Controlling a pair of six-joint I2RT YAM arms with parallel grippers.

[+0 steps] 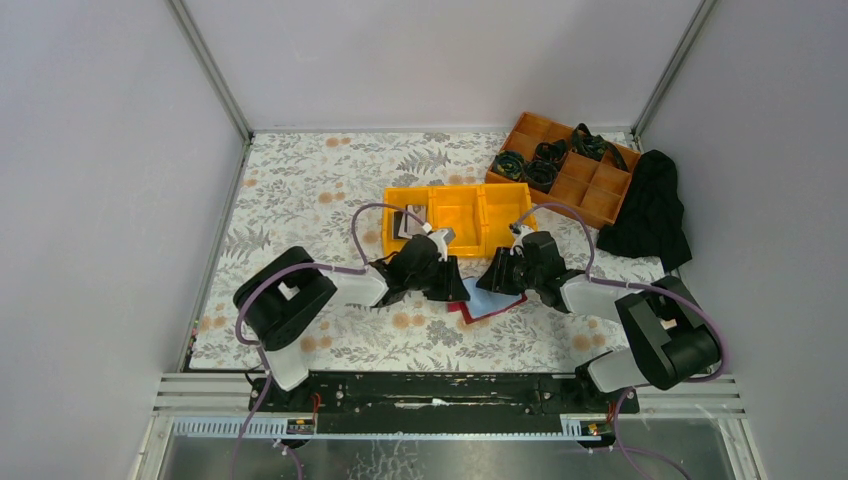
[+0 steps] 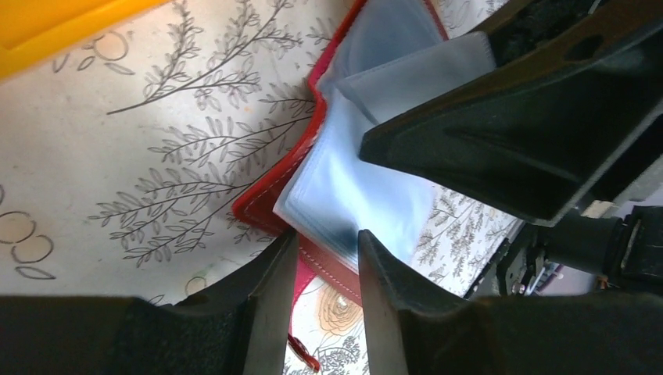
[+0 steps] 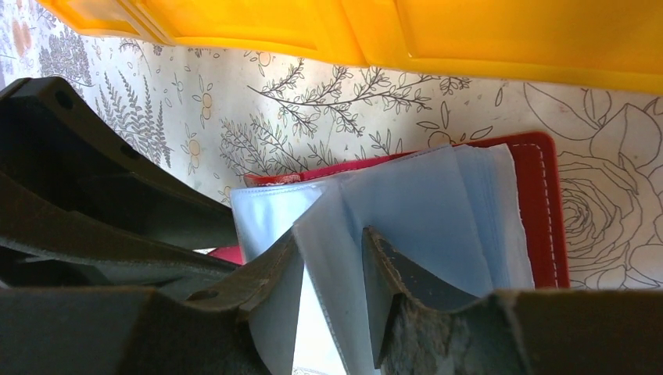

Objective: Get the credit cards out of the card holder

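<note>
Between the two arms, near the middle of the flowered bench point(image 1: 300, 190), the red holder point(image 1: 487, 303) lies open with its blue-grey plastic sleeves fanned upward. The left gripper point(image 2: 324, 262) is set narrow at the holder's corner, with the red stitched edge and one sleeve in the gap between its fingers point(image 2: 270, 305). Whether it actually clamps them cannot be told. The right gripper point(image 3: 332, 258) comes in from the opposite side, also narrow, and a single sleeve leaf stands up between its fingers point(image 3: 387, 269). Whether the fingers press on the leaf cannot be told either. From above, both grippers sit close together over the holder, nearly tip to tip. Just beyond them is a yellow bin point(image 1: 455, 192) with three compartments, and grey and black cards point(image 1: 408, 222) rest in its left one. Farther back on the right, an orange tray point(image 1: 598, 200) holds dark coiled items, and a black cloth point(image 1: 650, 210) lies beside it.
</note>
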